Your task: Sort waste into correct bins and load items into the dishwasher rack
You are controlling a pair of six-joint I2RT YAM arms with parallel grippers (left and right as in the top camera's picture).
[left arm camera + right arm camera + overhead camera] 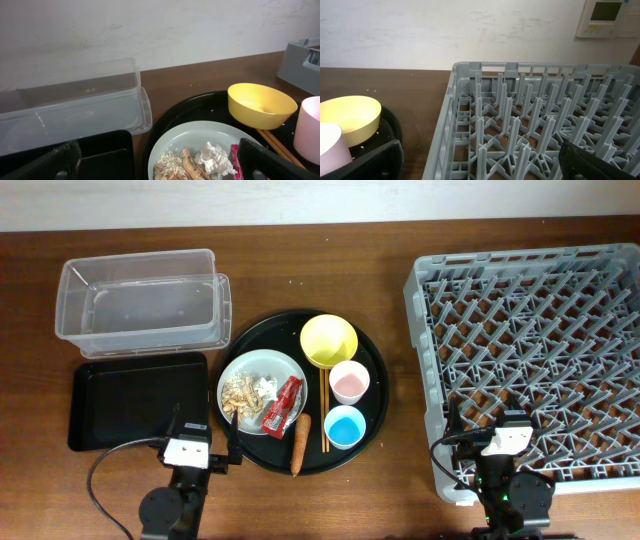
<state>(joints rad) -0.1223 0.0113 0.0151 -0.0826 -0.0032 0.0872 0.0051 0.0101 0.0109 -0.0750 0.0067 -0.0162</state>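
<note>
On the white plate (262,370) lie beige food scraps (240,393), a white tissue (265,388) and a red wrapper (283,405). The plate sits on a round black tray with a yellow bowl (328,340), pink cup (349,382), blue cup (344,426), chopsticks (324,410) and an orange carrot (299,445). The clear tub (140,305) and the black rectangular tray (135,395) stand at the left, the grey rack (530,350) at the right. My left gripper (205,425) is open and empty, just before the plate (200,135). My right gripper (490,423) is open and empty over the rack's front left corner (485,150).
The round black tray (375,410) stands mid-table between the bins and the rack. The left wrist view shows the tub (75,107), the bowl (260,105) and the tissue (215,155). The right wrist view shows the bowl (350,117) left of the rack wall.
</note>
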